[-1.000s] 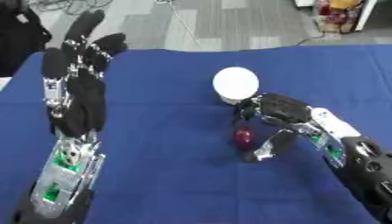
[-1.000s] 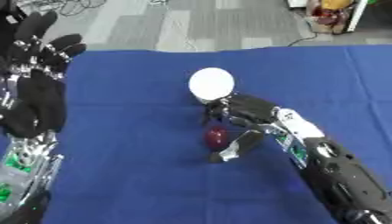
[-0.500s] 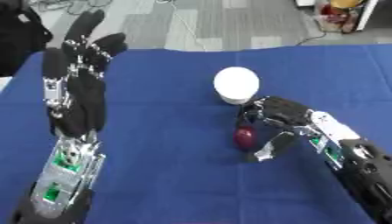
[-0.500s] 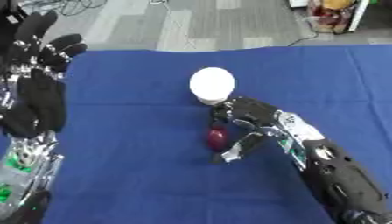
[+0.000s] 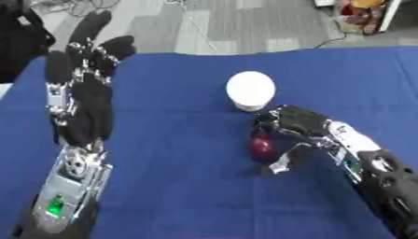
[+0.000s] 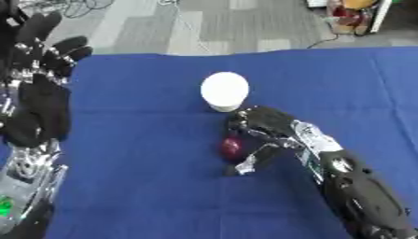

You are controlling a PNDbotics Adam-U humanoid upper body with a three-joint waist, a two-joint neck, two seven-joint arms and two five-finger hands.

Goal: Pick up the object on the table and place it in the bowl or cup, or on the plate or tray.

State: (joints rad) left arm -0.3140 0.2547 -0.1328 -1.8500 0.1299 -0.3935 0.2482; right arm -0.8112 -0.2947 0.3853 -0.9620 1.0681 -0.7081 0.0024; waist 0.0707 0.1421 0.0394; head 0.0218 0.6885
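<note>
Over the past second the robot's black right hand (image 5: 296,127) has drawn in closer around the small dark-red rounded object (image 5: 261,146), its fingers curling over the top of it while the thumb (image 5: 284,162) reaches down on the near side; whether the object has left the cloth cannot be told. The object sits on the blue cloth-covered table (image 5: 188,186), just in front of the white upright cup (image 5: 250,90), near it but apart. The right forearm, black with a silver-white wrist section, comes in from the lower right corner. On the far side of the scene the robot's left hand (image 5: 81,93) stands idle at the left edge, black fingers spread apart and pointing up, holding nothing, well away from both the cup and the object. Its forearm, silver with a green light, runs down to the lower left corner. Beyond the table's far edge lies grey flooring with loose cables.
</note>
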